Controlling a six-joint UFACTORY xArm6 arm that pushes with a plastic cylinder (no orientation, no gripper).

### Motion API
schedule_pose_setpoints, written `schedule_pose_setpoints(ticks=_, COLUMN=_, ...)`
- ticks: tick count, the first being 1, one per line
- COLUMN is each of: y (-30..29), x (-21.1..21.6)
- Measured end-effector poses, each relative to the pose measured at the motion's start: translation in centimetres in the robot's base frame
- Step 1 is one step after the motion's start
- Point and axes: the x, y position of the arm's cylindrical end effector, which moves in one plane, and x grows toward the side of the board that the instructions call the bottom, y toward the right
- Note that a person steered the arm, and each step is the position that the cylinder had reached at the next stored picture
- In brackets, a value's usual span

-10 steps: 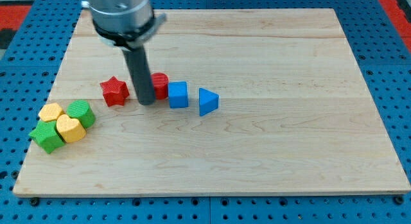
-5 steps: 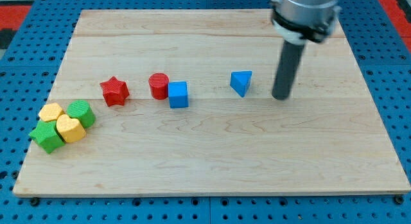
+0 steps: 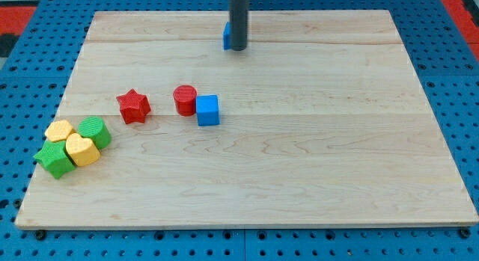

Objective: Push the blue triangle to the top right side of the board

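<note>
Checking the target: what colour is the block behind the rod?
Blue, seen in the camera view, mostly hidden by my tip.

The rod (image 3: 237, 22) runs out of the view's top edge, so its upper part and the arm above it are cut off. My tip (image 3: 237, 48) stands in front of a blue block (image 3: 225, 36) near the top of the desk (image 3: 299, 179), hiding all but a thin strip on the view's left of the rod; its shape cannot be made out. In the cluster at the view's left, the yellow heart (image 3: 81, 150) partly covers the green block (image 3: 54, 158) beside it.
</note>
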Motion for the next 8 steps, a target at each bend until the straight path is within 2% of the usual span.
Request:
schedule_pose_setpoints(ticks=2, y=-0.4, x=-3.7)
schedule_pose_setpoints(ticks=3, y=-5.2, x=-4.5)
schedule_pose_setpoints(ticks=4, y=-2.4, x=-6.7)
schedule_pose_setpoints(ticks=6, y=9.7, x=-7.4)
schedule_pose_setpoints(ticks=7, y=10.0, x=-7.4)
schedule_pose_setpoints(ticks=8, y=1.2, x=-7.4)
